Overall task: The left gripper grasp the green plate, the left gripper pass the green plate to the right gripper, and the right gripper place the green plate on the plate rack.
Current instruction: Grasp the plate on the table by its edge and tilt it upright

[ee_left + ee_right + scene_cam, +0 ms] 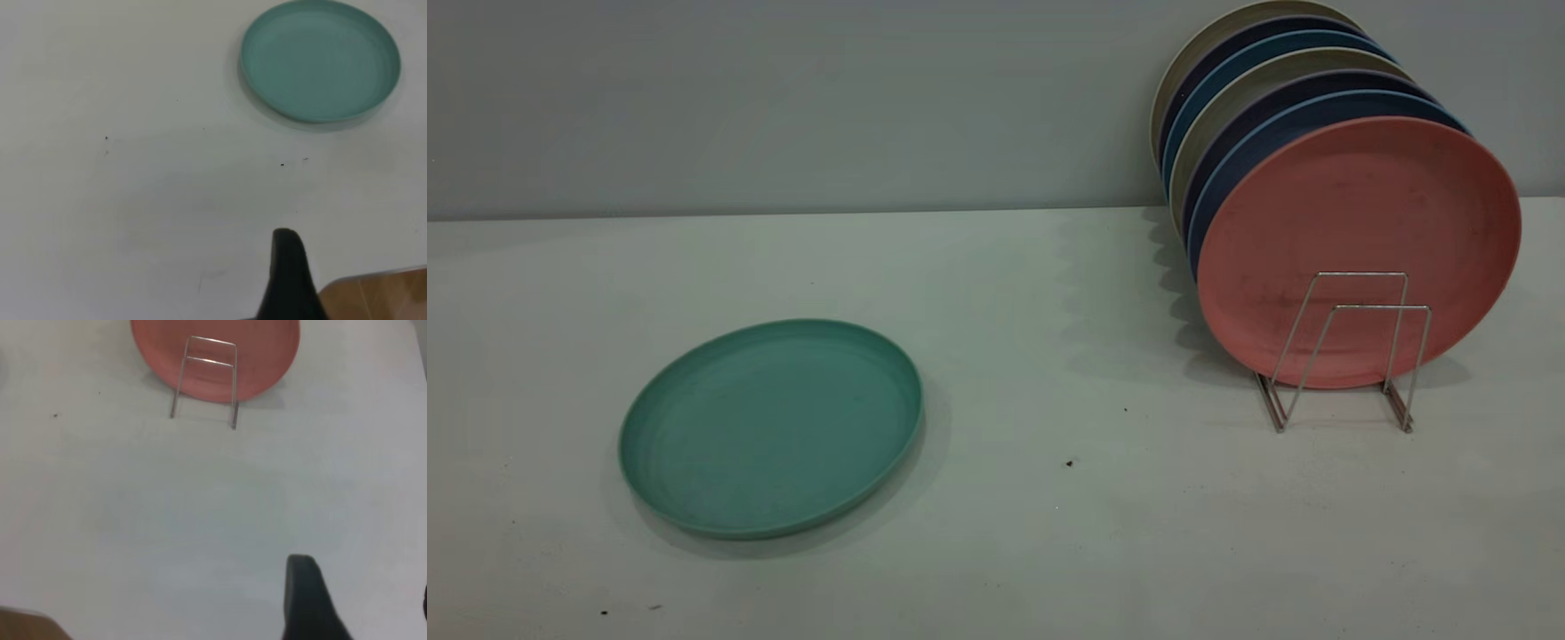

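Showing neither arm in the exterior view; only one dark finger [288, 277] of the left gripper poking into the left wrist view, and one dark finger [307, 600] of the right gripper poking into the right wrist view. Leaving the partner finger out of frame in both, with the left pair of fingers standing open, but cannot tell how far the right pair is standing apart. Touching nothing and holding nothing with either visible finger; hanging over bare desk [1049, 533].

Lying flat on the desk toward the left side: green plate [772, 428], round, matte teal, low raised rim, faint scuffs across its face, well apart from the left finger. Cutting off its far edge slightly in the left wrist view [320, 60].

Standing on the right side of the desk: plate rack [1347, 356], thin silver wire, two front loops sitting unfilled. Leaning in the rack behind those loops: pink plate [1359, 249], with beige, dark navy and blue plates stacked close behind it, mostly hidden. Cropping the pink plate's upper part in the right wrist view [213, 353].
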